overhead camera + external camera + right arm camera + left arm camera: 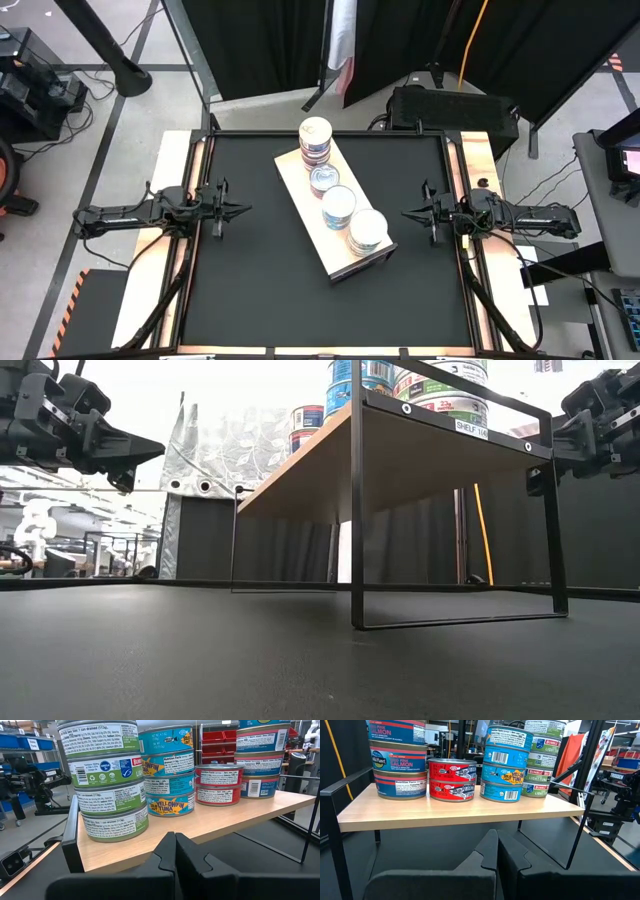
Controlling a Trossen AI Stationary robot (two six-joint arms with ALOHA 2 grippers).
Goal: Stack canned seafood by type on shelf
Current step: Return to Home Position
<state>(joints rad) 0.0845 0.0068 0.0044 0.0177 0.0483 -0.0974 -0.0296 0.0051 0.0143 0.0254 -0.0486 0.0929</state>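
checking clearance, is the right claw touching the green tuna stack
Apart. The high view shows a strip of bare black tabletop between the right claw and the green tuna stack.

wood shelf (309,214), four tin stacks (338,206) (by type)

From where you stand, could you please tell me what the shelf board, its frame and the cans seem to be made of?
The shelf board looks like pale matte wood or wood-look laminate, showing faint grain. Its frame appears thin black-coated metal bar. The cans seem metal, with silvery rims and glossy printed labels.
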